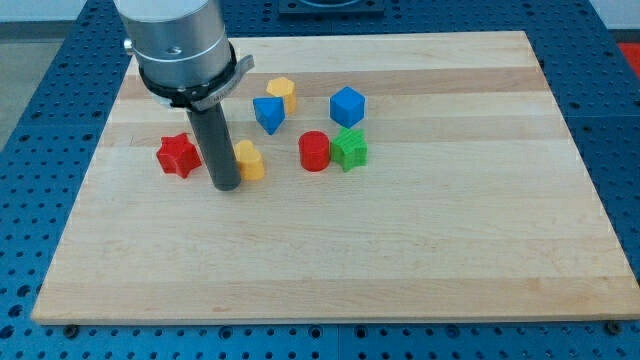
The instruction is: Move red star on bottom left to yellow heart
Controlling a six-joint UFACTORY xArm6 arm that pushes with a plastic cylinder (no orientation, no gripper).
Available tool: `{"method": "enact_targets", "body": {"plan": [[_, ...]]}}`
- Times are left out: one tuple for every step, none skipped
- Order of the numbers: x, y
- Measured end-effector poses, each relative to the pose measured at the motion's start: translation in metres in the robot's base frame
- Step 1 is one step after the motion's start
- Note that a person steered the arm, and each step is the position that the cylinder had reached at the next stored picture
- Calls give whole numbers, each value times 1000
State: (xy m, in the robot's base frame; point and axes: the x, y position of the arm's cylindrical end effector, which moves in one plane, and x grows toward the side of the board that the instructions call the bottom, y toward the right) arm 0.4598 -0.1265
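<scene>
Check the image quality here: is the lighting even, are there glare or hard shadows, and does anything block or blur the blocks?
Camera view: soft, even light with only faint shadows under the blocks and no glare on the board. Focus is sharp throughout. The rod hides part of the yellow heart; my tip sits between it and the red star.

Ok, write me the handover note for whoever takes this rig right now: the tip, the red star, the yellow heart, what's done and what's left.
No end effector that grasps, only the rod. My tip rests on the board between the red star and the yellow heart, close against the heart's left side; contact cannot be told.
The red star sits just left of the rod, apart from the heart.
Done: nothing visible; the star is not at the heart.
Left: probably bring the tip round to the star's left side and push it rightward to the heart.
</scene>
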Motion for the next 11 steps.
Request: {"method": "enact_targets", "body": {"plan": [[-20,37],[-26,54],[-25,48],[24,17],[29,-58],[-22,-99],[-48,-99],[-48,-67],[-45,-26],[-45,-14],[-45,-8]]}}
